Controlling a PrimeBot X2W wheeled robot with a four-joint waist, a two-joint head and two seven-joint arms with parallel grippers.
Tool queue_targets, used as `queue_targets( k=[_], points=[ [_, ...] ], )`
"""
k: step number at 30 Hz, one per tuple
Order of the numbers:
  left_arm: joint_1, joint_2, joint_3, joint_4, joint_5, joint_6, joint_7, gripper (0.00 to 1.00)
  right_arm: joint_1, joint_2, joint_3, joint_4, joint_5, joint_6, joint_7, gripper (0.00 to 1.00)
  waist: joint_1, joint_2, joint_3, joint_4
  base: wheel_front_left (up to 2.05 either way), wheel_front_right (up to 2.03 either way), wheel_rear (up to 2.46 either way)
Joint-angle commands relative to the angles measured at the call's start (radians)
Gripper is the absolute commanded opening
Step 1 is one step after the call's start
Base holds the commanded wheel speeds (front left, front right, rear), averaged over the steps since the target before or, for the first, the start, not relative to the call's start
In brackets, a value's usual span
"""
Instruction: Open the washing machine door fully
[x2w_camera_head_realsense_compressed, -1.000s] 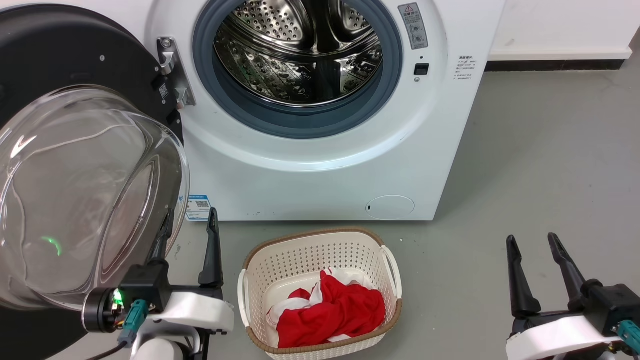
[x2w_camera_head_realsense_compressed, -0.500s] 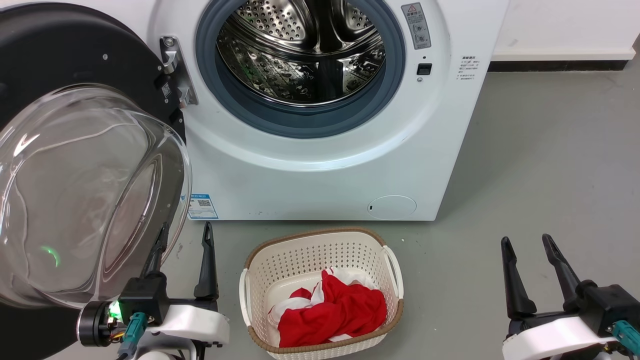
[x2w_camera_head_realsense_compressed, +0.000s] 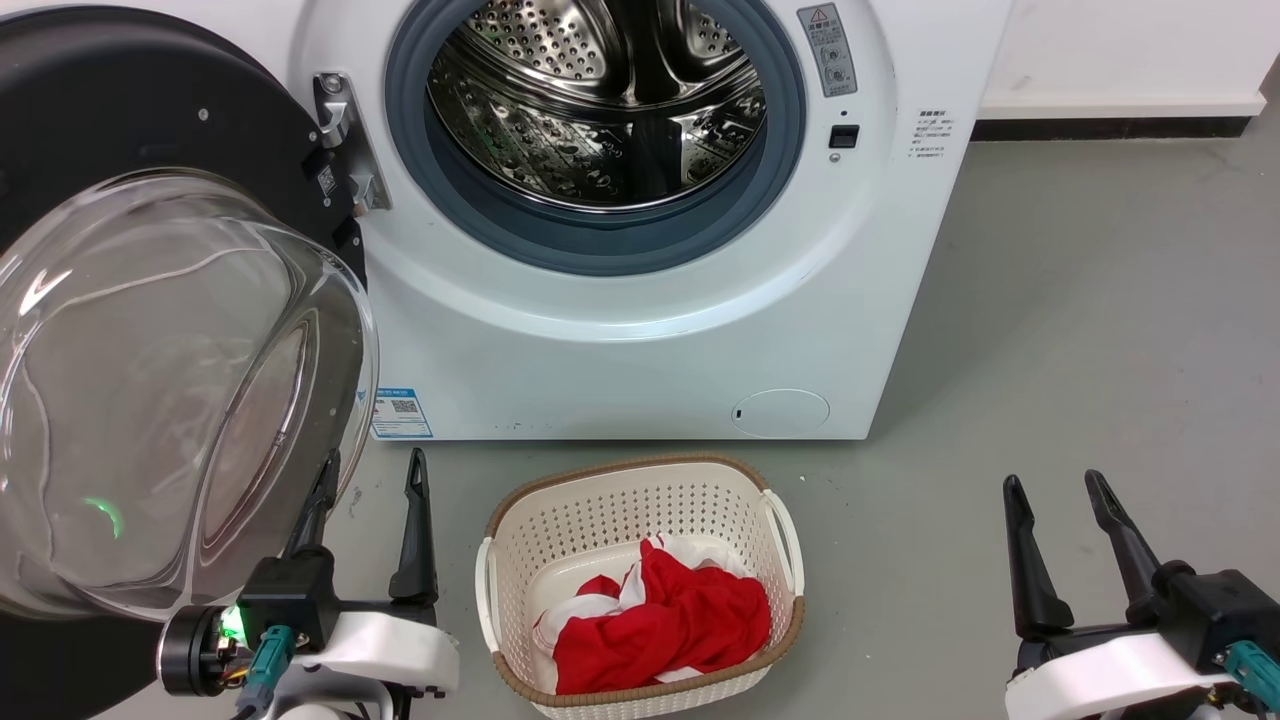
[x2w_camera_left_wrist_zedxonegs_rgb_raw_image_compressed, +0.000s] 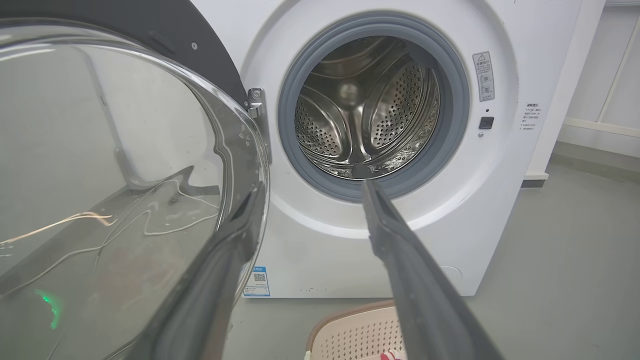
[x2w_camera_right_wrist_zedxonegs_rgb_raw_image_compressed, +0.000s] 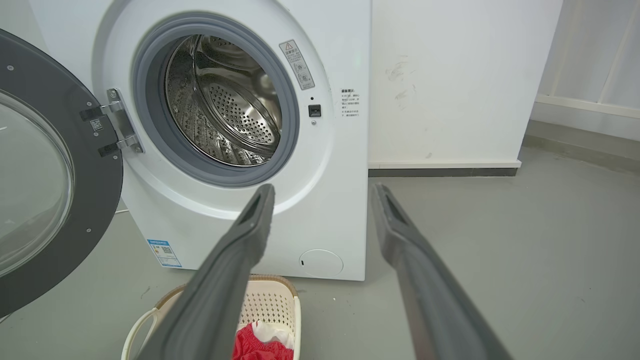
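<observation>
The washing machine door (x2w_camera_head_realsense_compressed: 150, 100) stands wide open, its glass bowl (x2w_camera_head_realsense_compressed: 150, 400) just outside the spread jaws of the left gripper (x2w_camera_head_realsense_compressed: 372, 460), nothing gripped. The right gripper (x2w_camera_head_realsense_compressed: 1053, 483) gapes empty, well apart. Ahead of both, the washing machine (x2w_camera_head_realsense_compressed: 650, 350) bares its drum (x2w_camera_head_realsense_compressed: 600, 100) — looks practically finished.

Clear glass, polished steel and white gloss.
The washing machine door (x2w_camera_head_realsense_compressed: 150, 380) had a shiny clear glass bowl in a duller black rim. The washing machine (x2w_camera_head_realsense_compressed: 640, 360) was smooth glossy white, its drum (x2w_camera_head_realsense_compressed: 600, 110) polished perforated steel, its gasket (x2w_camera_head_realsense_compressed: 590, 250) matt rubber. The basket (x2w_camera_head_realsense_compressed: 640, 510) was cream perforated plastic, holding soft red cloth (x2w_camera_head_realsense_compressed: 670, 630).
</observation>
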Motion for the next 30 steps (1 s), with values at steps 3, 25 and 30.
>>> queue_targets(
  k=[3, 25, 30],
  points=[
    [-0.004, -0.005, 0.008, 0.002, 0.009, -0.006, -0.002, 1.0, -0.007, 0.002, -0.002, 0.004, 0.001, -0.001, -0.006, 1.0, 0.0001, 0.0, -0.001, 0.0, 0.0, 0.0, 0.0],
    [-0.01, -0.014, 0.046, 0.047, -0.308, -0.04, 0.082, 0.0, -0.028, -0.016, 0.004, 0.066, 0.331, 0.0, 0.042, 0.0, 0.0001, 0.0, -0.003, 0.001, 0.0, 0.0, 0.0],
    [-0.014, -0.016, 0.053, 0.051, -0.397, -0.049, 0.103, 0.0, -0.04, -0.019, 0.003, 0.078, 0.422, 0.0, 0.055, 0.0, 0.0001, 0.0, -0.003, 0.001, 0.0, 0.0, 0.0]
  ],
)
